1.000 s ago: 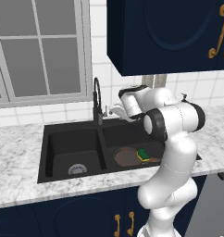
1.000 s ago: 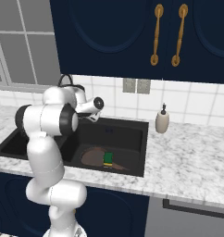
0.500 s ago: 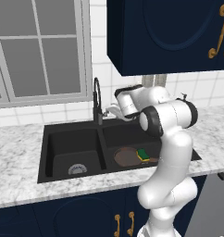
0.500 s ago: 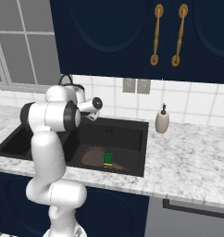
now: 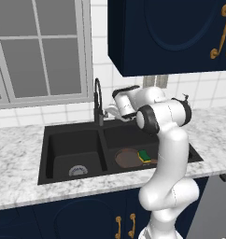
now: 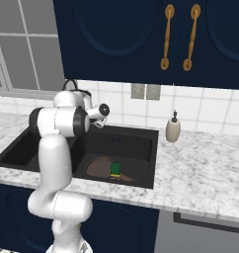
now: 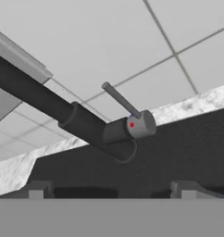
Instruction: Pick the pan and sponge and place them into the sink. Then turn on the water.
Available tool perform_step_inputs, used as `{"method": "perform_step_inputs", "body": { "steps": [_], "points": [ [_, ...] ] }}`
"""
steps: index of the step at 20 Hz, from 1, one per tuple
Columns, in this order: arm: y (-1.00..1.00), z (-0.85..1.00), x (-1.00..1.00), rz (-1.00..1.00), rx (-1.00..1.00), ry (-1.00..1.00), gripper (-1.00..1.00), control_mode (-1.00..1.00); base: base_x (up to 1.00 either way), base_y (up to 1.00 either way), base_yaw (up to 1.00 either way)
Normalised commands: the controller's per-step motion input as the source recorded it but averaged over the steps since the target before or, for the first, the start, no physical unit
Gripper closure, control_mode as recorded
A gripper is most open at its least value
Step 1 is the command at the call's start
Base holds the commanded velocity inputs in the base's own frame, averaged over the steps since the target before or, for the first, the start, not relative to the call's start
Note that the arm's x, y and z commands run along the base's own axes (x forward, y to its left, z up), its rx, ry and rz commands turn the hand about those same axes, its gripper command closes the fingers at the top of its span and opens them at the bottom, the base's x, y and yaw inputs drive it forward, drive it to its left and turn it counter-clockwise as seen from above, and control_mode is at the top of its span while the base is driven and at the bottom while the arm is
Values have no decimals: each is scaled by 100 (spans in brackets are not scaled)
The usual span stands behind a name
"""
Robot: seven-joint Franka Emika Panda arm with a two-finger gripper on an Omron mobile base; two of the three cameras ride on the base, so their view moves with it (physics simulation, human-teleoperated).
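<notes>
in the right basin of the black sink [image 5: 54, 140] the reddish-brown pan [image 5: 128, 158] lies flat, and the yellow-and-green sponge [image 5: 144, 155] rests on its right edge. the gripper [image 5: 108, 111] hangs above the basin, just beside the base of the black faucet [image 5: 98, 100], its fingers [image 7: 36, 190] spread wide and empty. in the hand view the faucet's thin side lever [image 7: 121, 100] sits just ahead of the fingertips, apart from them. a white soap bottle [image 6: 173, 129] stands on the counter to the sink's right.

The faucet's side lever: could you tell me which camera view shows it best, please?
The hand view: the lever is close and sharp there, a thin rod rising from the grey hub on the faucet. In the left base view the faucet is a slim arch and the gripper crowds the lever. In the right base view the arm covers most of it.
</notes>
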Motion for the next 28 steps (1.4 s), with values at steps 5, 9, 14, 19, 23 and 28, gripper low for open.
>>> {"method": "perform_step_inputs", "body": {
  "steps": [5, 9, 14, 19, 23, 28],
  "points": [
    [1, -18, 27, 0, 0, 0, -100, -100, 0, 0, 0],
    [0, -14, 29, 0, 0, 0, -100, -100, 0, 0, 0],
    [0, -16, 24, 0, 0, 0, -100, -100, 0, 0, 0],
    [0, -12, 22, 0, 0, 0, -100, -100, 0, 0, 0],
    [3, -5, 26, 0, 0, 0, -100, -100, 0, 0, 0],
    [5, -2, 24, 0, 0, 0, -100, -100, 0, 0, 0]
  ]
}}
